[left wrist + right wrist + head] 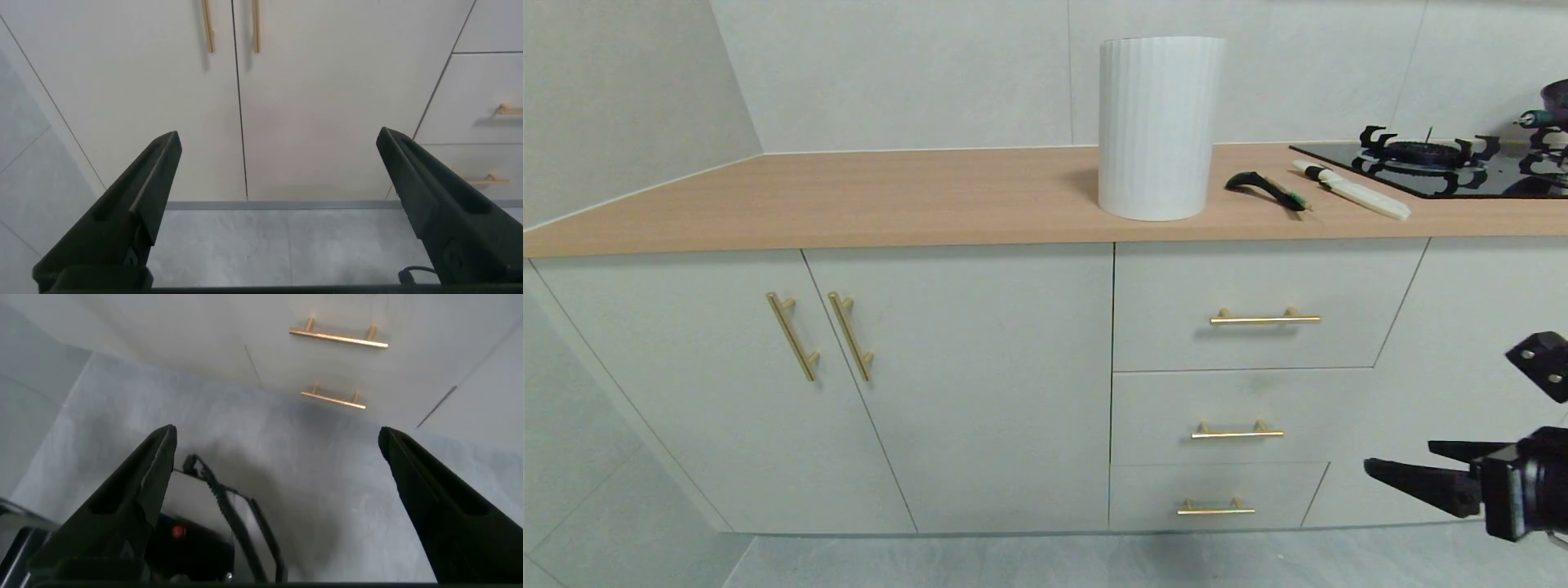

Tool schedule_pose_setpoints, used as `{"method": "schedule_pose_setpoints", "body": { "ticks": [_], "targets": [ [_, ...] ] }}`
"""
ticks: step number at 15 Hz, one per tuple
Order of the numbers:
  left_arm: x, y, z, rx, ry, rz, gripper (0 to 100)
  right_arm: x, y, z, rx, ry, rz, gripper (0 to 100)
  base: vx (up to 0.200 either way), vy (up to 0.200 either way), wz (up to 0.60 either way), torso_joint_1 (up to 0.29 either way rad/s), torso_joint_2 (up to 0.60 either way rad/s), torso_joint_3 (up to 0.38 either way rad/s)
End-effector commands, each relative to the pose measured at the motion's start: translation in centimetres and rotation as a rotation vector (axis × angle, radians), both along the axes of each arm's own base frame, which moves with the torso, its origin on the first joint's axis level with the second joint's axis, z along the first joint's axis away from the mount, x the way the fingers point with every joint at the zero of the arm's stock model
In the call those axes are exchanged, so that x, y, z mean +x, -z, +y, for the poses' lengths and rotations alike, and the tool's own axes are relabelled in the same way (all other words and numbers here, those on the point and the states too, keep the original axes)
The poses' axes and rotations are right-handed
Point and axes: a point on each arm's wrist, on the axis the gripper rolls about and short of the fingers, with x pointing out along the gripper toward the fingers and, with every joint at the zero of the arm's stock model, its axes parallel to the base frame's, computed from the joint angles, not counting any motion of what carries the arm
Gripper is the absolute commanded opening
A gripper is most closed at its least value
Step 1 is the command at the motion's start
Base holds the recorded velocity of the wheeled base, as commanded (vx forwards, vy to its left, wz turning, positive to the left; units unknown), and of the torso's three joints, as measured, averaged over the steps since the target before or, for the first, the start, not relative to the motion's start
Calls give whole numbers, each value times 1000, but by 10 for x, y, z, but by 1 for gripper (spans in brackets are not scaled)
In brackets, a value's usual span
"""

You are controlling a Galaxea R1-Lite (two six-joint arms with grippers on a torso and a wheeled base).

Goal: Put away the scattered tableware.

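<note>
Nothing is being held, so the task is sitting at its opening step; the left gripper [278, 140] is hanging low before the pale cabinet doors [327, 98], jaws spread wide and empty; the right gripper [276, 439] is gaping equally wide above the grey floor [343, 482]. A black-handled curved utensil [1262, 186] and a white-bladed knife [1352, 189] are lying on the wooden countertop [890, 196], between the tall white ribbed container [1156, 131] and the black hob [1429, 167]; the next move is probably calling for raising an arm to counter height and pinching a slim handle.
</note>
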Motion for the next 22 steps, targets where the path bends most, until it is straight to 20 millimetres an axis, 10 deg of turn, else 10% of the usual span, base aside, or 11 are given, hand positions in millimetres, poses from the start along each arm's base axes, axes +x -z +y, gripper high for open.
{"method": "schedule_pose_setpoints", "body": {
  "ticks": [1, 13, 22],
  "targets": [
    [0, 0, 0, -1, 0, 1, 100, 59, 38, 11, -24, -8, 140, 100, 0, 0, 0, 0, 0, 0],
    [0, 0, 0, -1, 0, 1, 100, 183, 142, 31, -94, 95, 129, 100, 0, 0, 0, 0, 0, 0],
    [0, 0, 0, -1, 0, 1, 100, 208, 186, 44, -111, 233, 5, 100, 0, 0, 0, 0, 0, 0]
  ]
}}
